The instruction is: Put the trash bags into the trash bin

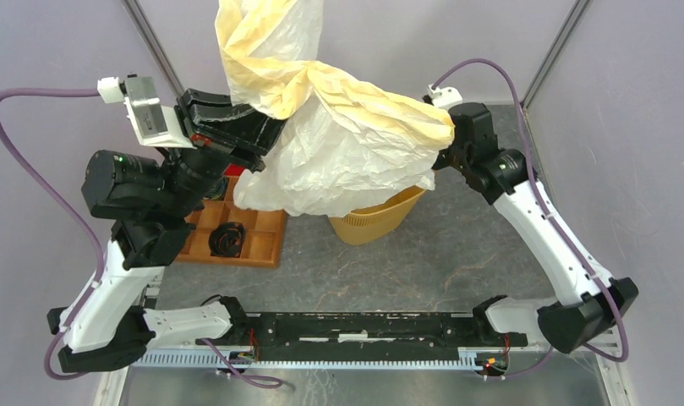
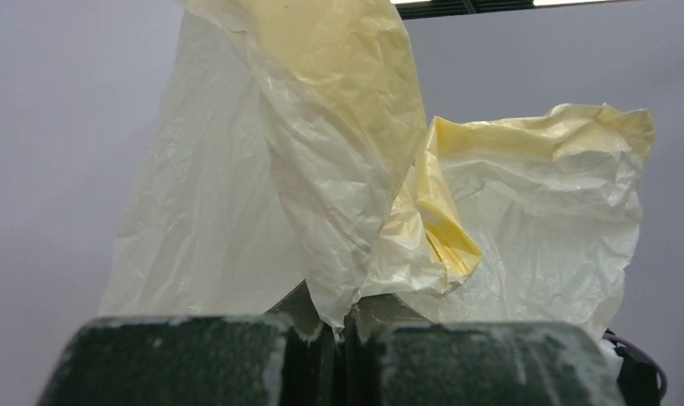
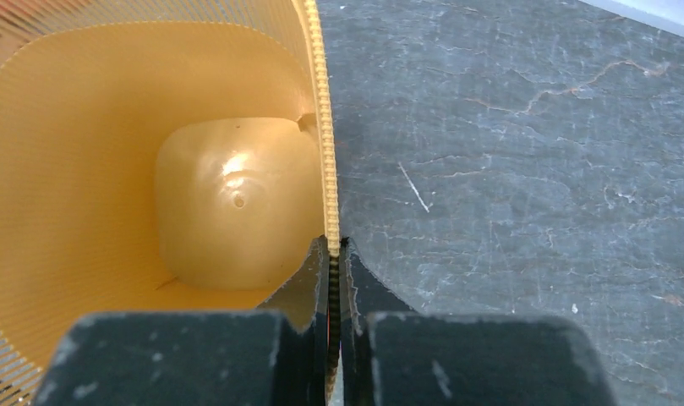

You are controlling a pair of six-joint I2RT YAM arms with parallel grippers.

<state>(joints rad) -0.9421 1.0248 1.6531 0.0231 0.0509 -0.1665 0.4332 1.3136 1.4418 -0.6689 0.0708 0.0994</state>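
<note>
The trash bag [image 1: 347,161], thin, crinkly and cream-white, hangs spread between the two arms and covers most of the trash bin. My left gripper [image 1: 264,139] is raised at the left and shut on a bunched corner of the bag [image 2: 347,169]; in the left wrist view the plastic is pinched between the jaws of the left gripper [image 2: 347,326]. The yellow-orange trash bin [image 1: 376,218] stands upright on the table below the bag. My right gripper [image 1: 440,159] is shut on the bin's rim [image 3: 325,169], one finger inside the wall and one outside. The bin's inside [image 3: 110,169] holds nothing.
An orange compartment tray [image 1: 266,233] lies left of the bin with a black object [image 1: 228,239] in one cell and something red [image 1: 231,170] at its far end. The grey table [image 1: 423,262] spreads in front of the bin. Metal frame posts stand at the back corners.
</note>
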